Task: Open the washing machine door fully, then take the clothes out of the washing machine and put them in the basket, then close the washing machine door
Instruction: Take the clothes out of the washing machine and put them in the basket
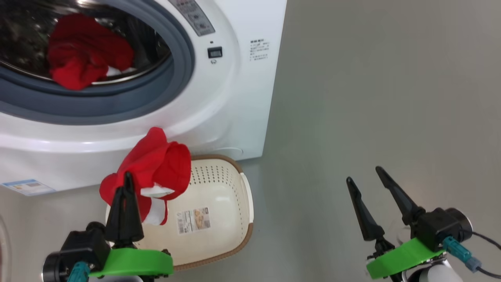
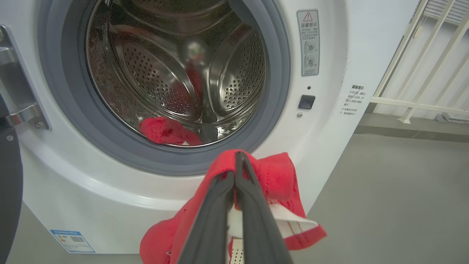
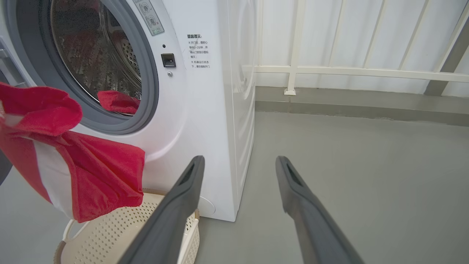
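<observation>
The white washing machine (image 1: 242, 98) stands with its drum (image 2: 172, 69) exposed; the black door (image 2: 9, 176) shows only as an edge at the far left of the left wrist view. A red garment (image 1: 84, 53) lies at the drum's front lip. My left gripper (image 1: 127, 178) is shut on another red garment with white trim (image 1: 156, 166), which hangs over the cream basket (image 1: 231, 196) on the floor before the washer. That held garment (image 3: 73, 165) droops above the basket (image 3: 110, 234) in the right wrist view. My right gripper (image 1: 368, 174) is open over bare floor, right of the basket.
Grey floor (image 1: 372, 98) spreads to the right of the washer. A white railing (image 3: 348, 71) and a pale wall run behind it. A label sticker (image 1: 193, 220) lies inside the basket.
</observation>
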### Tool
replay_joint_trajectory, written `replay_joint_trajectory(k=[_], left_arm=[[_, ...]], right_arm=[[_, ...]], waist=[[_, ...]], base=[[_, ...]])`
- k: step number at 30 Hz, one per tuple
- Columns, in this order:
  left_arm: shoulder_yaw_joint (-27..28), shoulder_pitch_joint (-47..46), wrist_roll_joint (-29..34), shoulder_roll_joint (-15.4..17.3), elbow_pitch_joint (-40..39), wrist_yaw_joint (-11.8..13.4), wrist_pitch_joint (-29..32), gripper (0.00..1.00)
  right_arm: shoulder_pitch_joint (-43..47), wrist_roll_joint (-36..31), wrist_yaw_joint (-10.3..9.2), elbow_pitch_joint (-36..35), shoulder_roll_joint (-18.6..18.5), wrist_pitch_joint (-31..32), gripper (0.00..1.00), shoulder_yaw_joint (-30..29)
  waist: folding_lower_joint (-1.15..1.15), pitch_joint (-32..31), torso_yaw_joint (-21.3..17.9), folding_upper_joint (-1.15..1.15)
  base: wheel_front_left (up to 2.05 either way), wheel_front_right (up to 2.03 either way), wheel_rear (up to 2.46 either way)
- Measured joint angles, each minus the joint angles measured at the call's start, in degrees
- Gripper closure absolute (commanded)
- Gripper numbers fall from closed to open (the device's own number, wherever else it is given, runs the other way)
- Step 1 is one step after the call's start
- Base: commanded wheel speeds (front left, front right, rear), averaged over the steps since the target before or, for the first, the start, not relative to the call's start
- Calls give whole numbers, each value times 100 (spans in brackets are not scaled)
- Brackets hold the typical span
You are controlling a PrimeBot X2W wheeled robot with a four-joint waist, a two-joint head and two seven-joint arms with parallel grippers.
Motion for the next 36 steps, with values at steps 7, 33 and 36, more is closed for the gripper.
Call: replay_joint_trajectory(k=[7,33,36], left_arm=[[327,-275,-177,-378,1115,-442,-92,100],[1837,-1920,297,-1128,4729,-1982,-93,100],[1818,-2058,107,-1133,5057,-2024,-92,100]], right_arm=[[-296,41,0,-107,-26,0,0,0],[-1093,196,0,-288,-25,0,0,79],[-1145,232,0,-288,-26,0,0,81]], waist=[[0,409,-107,0],[0,1956,-578,0],[0,2021,-581,0]], base=[[0,0,0],[0,0,0],[0,0,0]])
